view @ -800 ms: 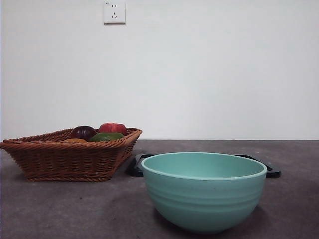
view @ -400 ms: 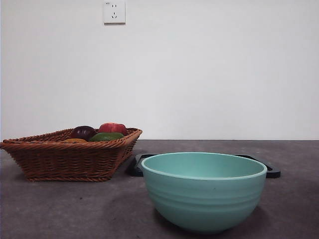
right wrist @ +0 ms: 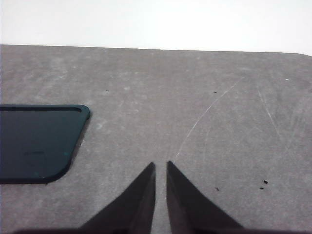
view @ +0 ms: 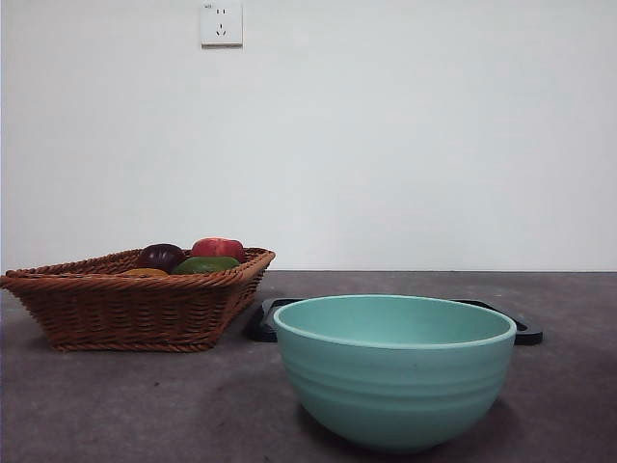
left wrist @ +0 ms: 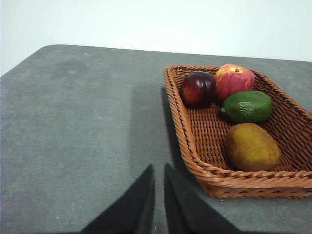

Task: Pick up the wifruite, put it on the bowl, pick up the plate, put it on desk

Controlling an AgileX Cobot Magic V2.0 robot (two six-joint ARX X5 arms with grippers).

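The orange-brown wifruite (left wrist: 251,146) lies in a brown wicker basket (left wrist: 195,156); in the front view only its top (view: 145,273) shows over the basket rim (view: 116,309). The mint-green bowl (view: 395,371) stands on the dark desk (view: 145,405) in front, empty as far as I can see. A flat black plate (right wrist: 36,144) lies on the desk behind the bowl, and its edge shows in the front view (view: 525,334). My left gripper (left wrist: 158,168) is shut and empty above the desk beside the basket. My right gripper (right wrist: 161,165) is shut and empty above bare desk beside the plate.
The basket also holds a dark purple fruit (left wrist: 198,88), a red apple (left wrist: 234,80) and a green fruit (left wrist: 247,106). A white wall with a socket (view: 221,23) stands behind the desk.
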